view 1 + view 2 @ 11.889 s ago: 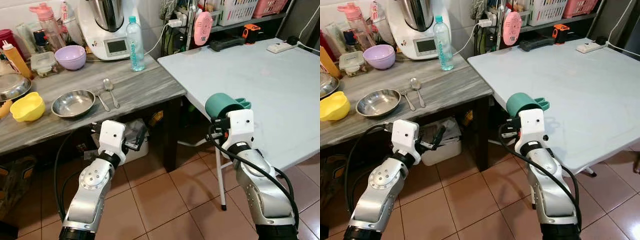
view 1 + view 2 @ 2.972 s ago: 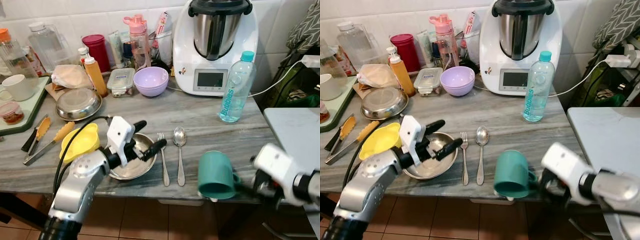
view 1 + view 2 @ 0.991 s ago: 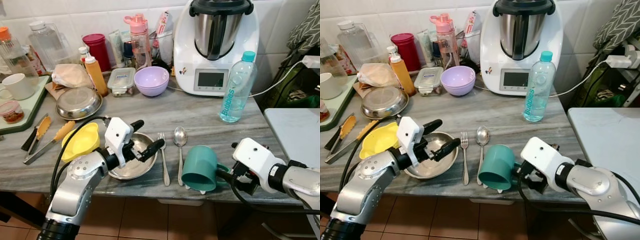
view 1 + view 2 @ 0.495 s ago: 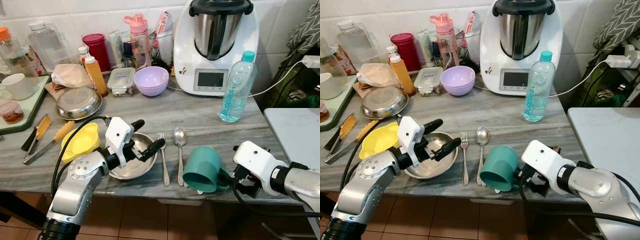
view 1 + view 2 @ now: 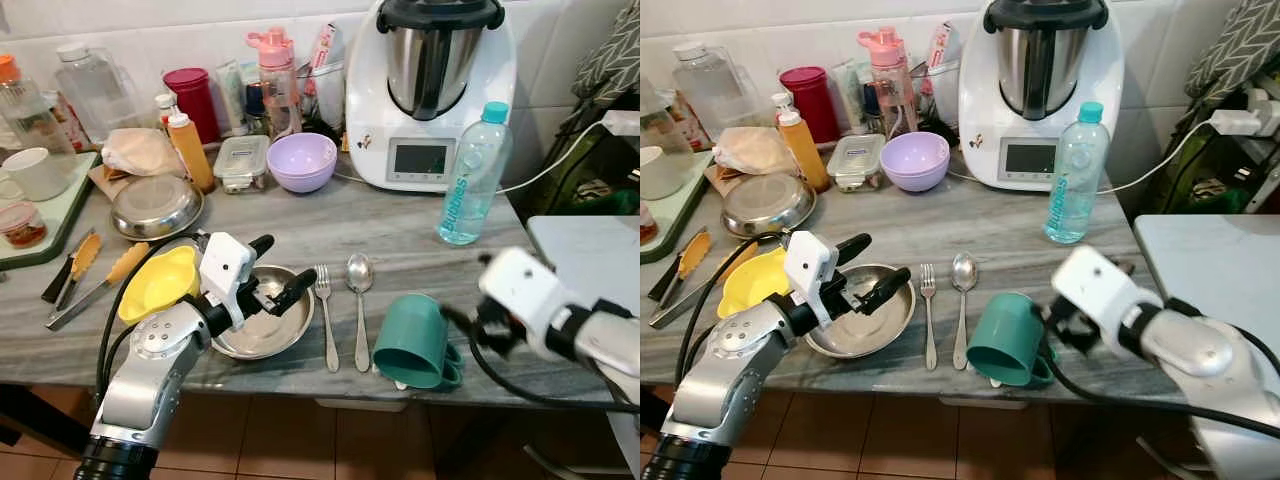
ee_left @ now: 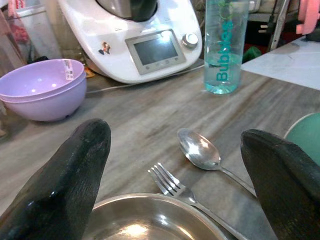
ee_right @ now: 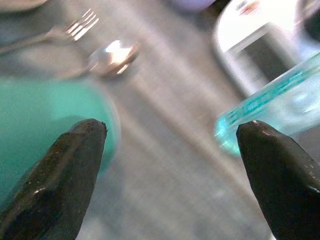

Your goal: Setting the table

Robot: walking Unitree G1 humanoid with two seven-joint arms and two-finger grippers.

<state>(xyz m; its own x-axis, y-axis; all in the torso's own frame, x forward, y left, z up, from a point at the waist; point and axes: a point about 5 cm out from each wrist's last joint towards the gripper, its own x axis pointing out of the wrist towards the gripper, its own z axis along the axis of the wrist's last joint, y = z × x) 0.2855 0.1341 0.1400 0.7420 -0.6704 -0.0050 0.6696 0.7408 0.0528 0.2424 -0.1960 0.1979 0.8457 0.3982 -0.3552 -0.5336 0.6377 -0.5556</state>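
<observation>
The teal mug (image 5: 412, 341) is lying on its side at the counter's (image 5: 400, 232) front edge, just right of the spoon (image 5: 360, 296) and fork (image 5: 326, 314). The right gripper (image 7: 170, 165) is seen spread wide, apart from the mug. The left gripper (image 5: 276, 278) is held spread over the steel bowl (image 5: 262, 328).

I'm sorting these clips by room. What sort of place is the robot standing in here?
Most likely a home kitchen. A grey stone-look counter runs along a white-tiled wall and is crowded with a white food-processor appliance, a lilac bowl, a fork and a spoon.
</observation>
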